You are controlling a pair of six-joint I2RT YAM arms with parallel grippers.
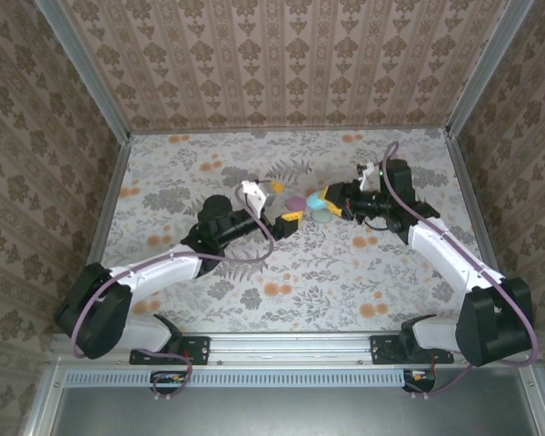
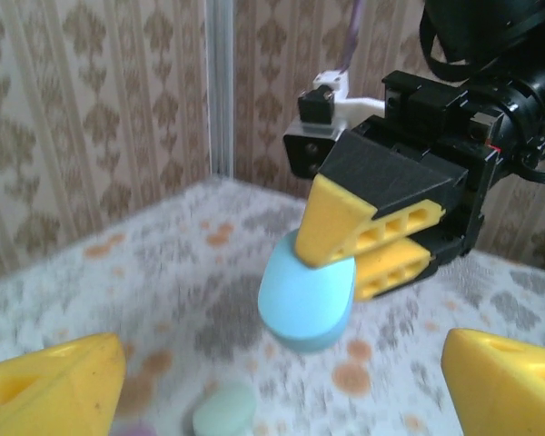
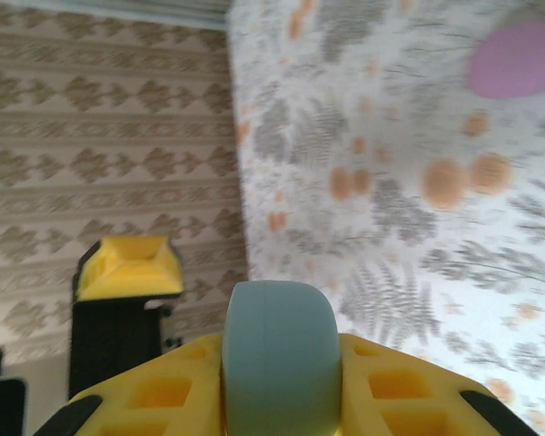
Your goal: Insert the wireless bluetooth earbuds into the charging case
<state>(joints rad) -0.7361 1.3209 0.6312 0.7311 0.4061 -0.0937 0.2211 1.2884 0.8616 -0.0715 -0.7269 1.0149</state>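
Note:
A light blue egg-shaped charging case (image 2: pixel 306 295) hangs well above the floral table, pinched between the yellow fingers (image 2: pixel 345 222) of my right gripper (image 1: pixel 327 202). In the right wrist view the same case (image 3: pixel 277 354) fills the gap between the fingers. My left gripper (image 2: pixel 282 391) faces it from close by, wide open, with nothing between its fingers (image 2: pixel 50 381). A mint case (image 2: pixel 224 409) lies on the table under the blue one. A pink-purple case (image 3: pixel 518 59) lies beside it. The tiny earbuds are hidden or out of view.
The two grippers meet at the middle of the table (image 1: pixel 254 163), with the mint case (image 1: pixel 320 216) and purple case (image 1: pixel 295 202) right below them. Patterned walls with metal posts (image 2: pixel 220 91) close in the table at the back and both sides.

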